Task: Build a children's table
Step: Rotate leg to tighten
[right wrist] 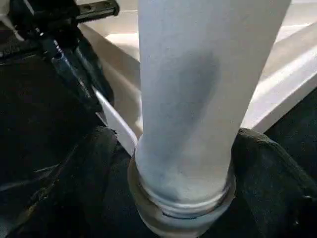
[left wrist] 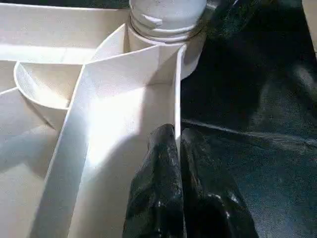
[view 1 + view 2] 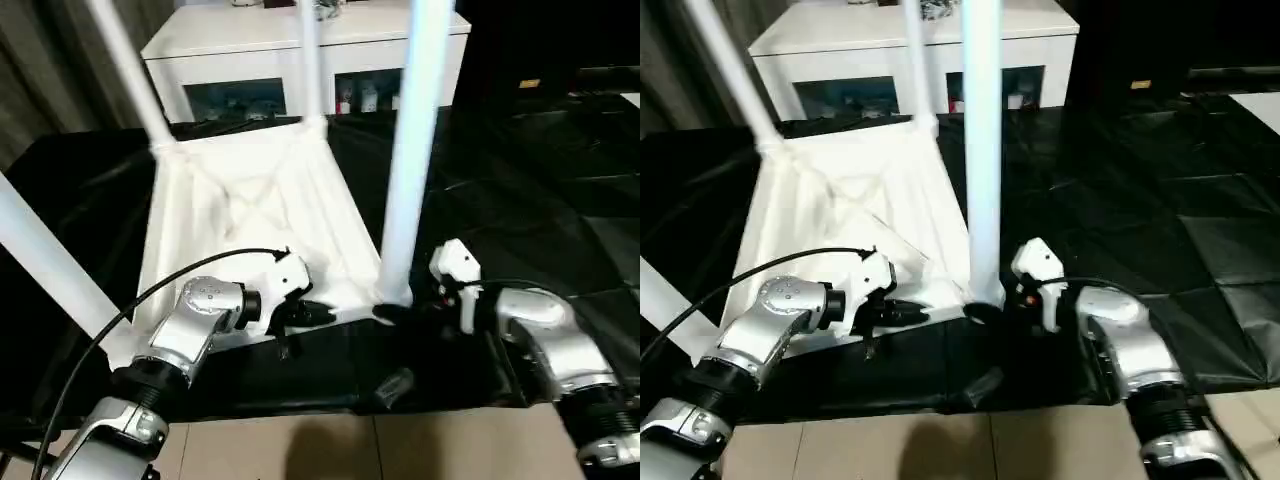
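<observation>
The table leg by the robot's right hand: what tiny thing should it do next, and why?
Probably turn the near right leg a little more. The right end effector brackets its base at the corner socket, where a threaded band is exposed, while the left end effector pinches the tabletop rim.

A white cabinet (image 3: 240,45) stands behind the black cloth (image 3: 540,200).

Two silver metallic forearms (image 3: 195,335), rounded and glossy, ending in ribbed black collars near the elbows. White plastic housings at the wrists (image 3: 455,262), above black mechanisms. Thin black cable (image 3: 150,292) arcing along the left forearm. Round screw-studded cap on the left wrist joint. Stubby, glossy black fingers (image 2: 161,188).
</observation>
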